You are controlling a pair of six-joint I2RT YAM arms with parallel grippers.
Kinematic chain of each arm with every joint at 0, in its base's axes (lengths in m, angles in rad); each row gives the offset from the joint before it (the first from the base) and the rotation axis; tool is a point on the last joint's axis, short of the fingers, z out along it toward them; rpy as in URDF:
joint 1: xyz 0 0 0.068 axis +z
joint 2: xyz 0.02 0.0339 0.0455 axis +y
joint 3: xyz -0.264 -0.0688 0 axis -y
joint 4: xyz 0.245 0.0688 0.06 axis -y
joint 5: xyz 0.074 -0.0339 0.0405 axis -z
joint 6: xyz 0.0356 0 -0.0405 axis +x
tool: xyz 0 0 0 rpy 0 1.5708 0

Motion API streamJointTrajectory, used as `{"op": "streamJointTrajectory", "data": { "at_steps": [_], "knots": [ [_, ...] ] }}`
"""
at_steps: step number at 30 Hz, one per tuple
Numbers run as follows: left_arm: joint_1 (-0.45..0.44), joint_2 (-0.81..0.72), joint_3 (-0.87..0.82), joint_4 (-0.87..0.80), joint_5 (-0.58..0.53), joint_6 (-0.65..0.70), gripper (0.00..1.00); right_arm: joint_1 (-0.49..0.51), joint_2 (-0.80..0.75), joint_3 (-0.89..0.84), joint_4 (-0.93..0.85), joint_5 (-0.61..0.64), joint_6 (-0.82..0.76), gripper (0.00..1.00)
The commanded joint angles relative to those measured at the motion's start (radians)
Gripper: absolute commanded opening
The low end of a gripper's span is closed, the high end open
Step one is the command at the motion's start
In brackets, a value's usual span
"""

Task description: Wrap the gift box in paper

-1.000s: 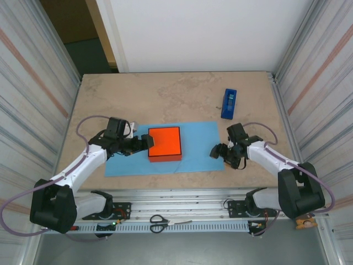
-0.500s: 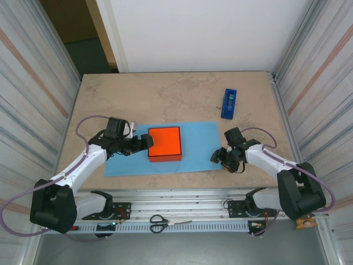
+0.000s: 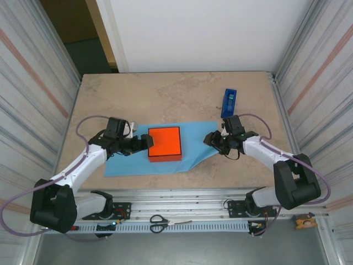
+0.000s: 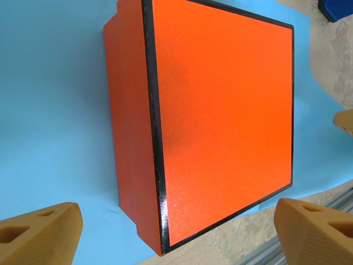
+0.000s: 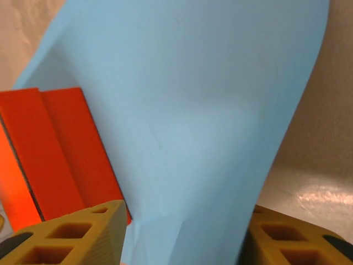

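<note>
Rising paper (image 5: 187, 121) between right tool (image 5: 182, 237) fingers

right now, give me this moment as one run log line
phase: lifting right edge | right end effector: closing on paper | left end effector: open, beside gift box | wrap: not yet folded over

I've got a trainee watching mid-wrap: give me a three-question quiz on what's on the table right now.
1. True or false: the gift box sits on the paper.
2. Which gripper has paper between its fingers: A left gripper, B right gripper?
3. Fill in: the tape dispenser lies on the table's ____ side.

Key: 1 true. 2 B; the sheet's right edge is lifted there. 3 right, just beyond the right gripper.
</note>
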Motion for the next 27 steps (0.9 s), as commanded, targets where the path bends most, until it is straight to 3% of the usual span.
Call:
{"op": "streamJointTrajectory", "data": {
  "at_steps": [1, 5, 12, 15, 19, 27],
  "knots": [
    [0.01, -0.005, 0.0, -0.013, 0.0, 0.013, 0.9, -0.007, 0.002, 0.01, 0.013, -0.019, -0.017, 0.51],
    [0.01, -0.012, 0.01, -0.02, 0.001, 0.011, 0.9, 0.009, -0.048, 0.007, -0.062, 0.049, -0.03, 0.47],
    [0.01, -0.033, 0.028, -0.027, 0.015, -0.013, 0.87, 0.055, -0.15, -0.018, -0.158, 0.157, -0.027, 0.25],
    [0.01, -0.038, 0.043, -0.027, 0.034, -0.025, 0.82, 0.078, -0.168, -0.011, -0.143, 0.156, -0.045, 0.07],
    [0.01, -0.04, 0.066, -0.025, 0.065, -0.047, 0.75, 0.133, -0.164, 0.052, -0.164, 0.197, -0.095, 0.02],
    [0.01, -0.014, 0.121, 0.011, 0.142, -0.131, 0.69, 0.339, -0.151, 0.162, -0.078, 0.256, -0.272, 0.0]
  ]
}}
